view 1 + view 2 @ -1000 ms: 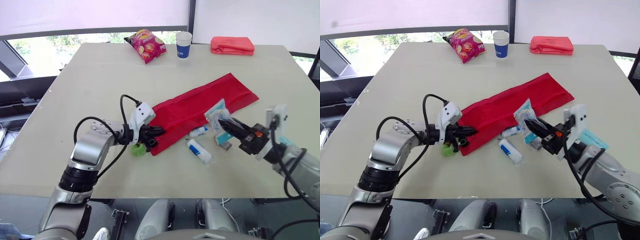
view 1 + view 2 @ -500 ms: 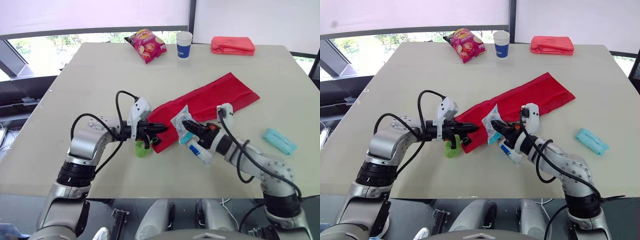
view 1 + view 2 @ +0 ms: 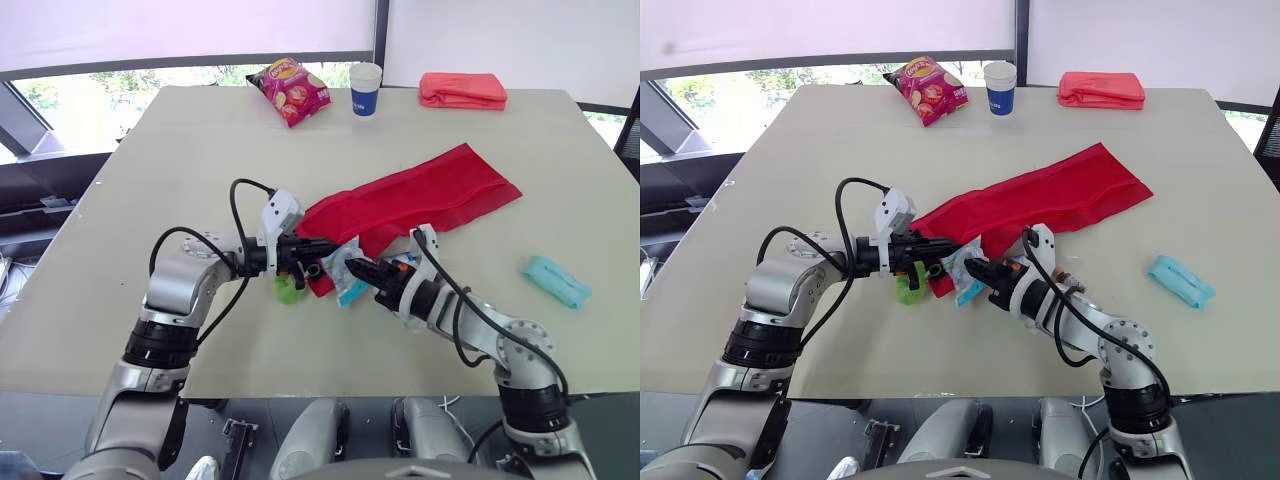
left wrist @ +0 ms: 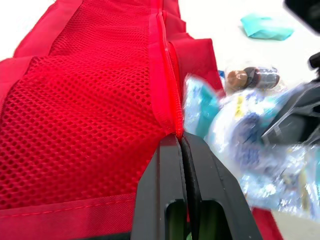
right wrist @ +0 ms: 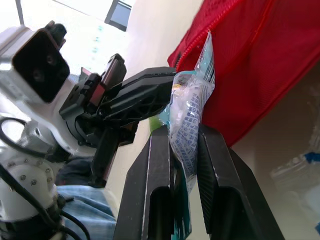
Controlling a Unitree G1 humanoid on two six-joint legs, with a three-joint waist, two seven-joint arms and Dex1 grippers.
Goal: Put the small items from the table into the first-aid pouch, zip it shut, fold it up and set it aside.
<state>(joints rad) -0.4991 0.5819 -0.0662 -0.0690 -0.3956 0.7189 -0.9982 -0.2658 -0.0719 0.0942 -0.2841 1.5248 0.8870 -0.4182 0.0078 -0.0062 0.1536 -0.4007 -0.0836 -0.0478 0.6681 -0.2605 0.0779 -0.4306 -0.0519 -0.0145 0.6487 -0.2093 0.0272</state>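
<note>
While the red mesh pouch (image 3: 430, 190) lies stretched across the surface (image 3: 180, 150), its near end is pinched at the zipper edge by the left pincer (image 4: 181, 142), fingers pressed together on the fabric. A clear packet (image 5: 192, 100) with blue print is clamped between the fingers of the right pincer (image 3: 352, 268), just beside that near end. A green item (image 3: 289, 292) sits under the left pincer. A teal packet (image 3: 557, 281) lies well apart, to the right. Chip bag (image 3: 289, 89), cup (image 3: 366, 88) and folded red cloth (image 3: 463, 89) are noted at the far edge.
</note>
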